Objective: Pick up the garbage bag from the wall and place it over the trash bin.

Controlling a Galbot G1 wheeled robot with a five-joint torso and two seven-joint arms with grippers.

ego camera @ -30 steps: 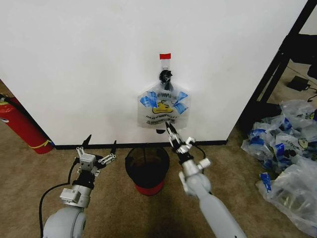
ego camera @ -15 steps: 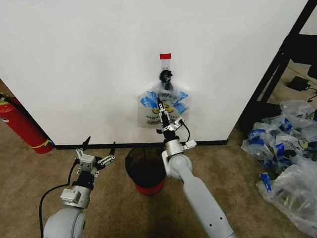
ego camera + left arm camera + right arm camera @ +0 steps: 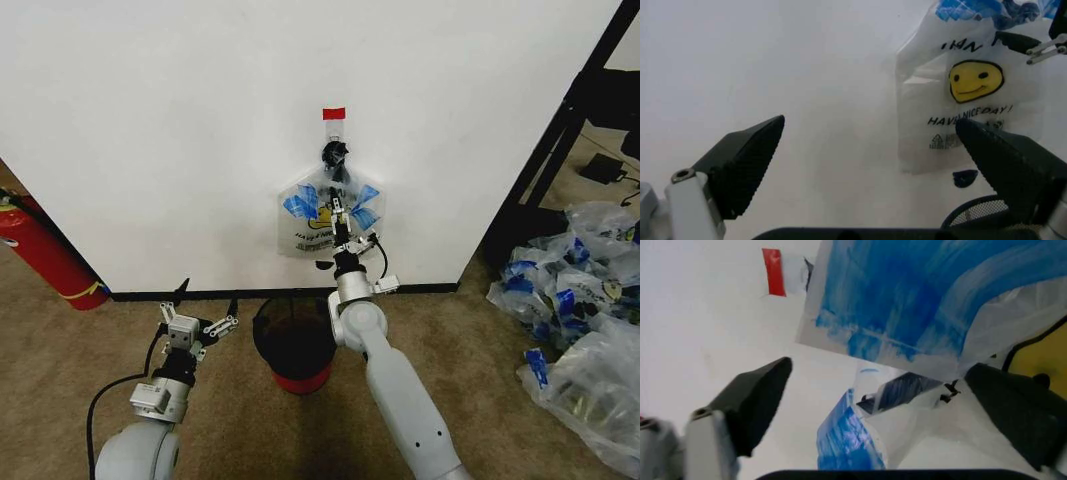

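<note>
The garbage bag [image 3: 328, 215], whitish with a yellow smiley and blue patches, hangs on the wall [image 3: 180, 130] from a hook under red tape [image 3: 333, 113]. My right gripper [image 3: 340, 212] is raised against the bag's front, its fingers open; in the right wrist view the bag [image 3: 907, 305] sits close ahead of the open right gripper [image 3: 880, 370]. The black trash bin [image 3: 295, 340] with a red base stands on the floor right below. Low to the bin's left, my left gripper [image 3: 208, 297] is open and holds nothing. Its wrist view shows the bag [image 3: 967, 100] beyond the open left gripper [image 3: 869, 122].
A red fire extinguisher [image 3: 40, 250] leans by the wall at the left. A black shelf frame [image 3: 560, 130] stands at the right, with heaped clear bags with blue labels [image 3: 580, 320] on the carpet beside it. Bare carpet lies around the bin.
My right arm has swung left and up, from below the bag's bottom edge to in front of the bag. The left gripper has sunk slightly.
</note>
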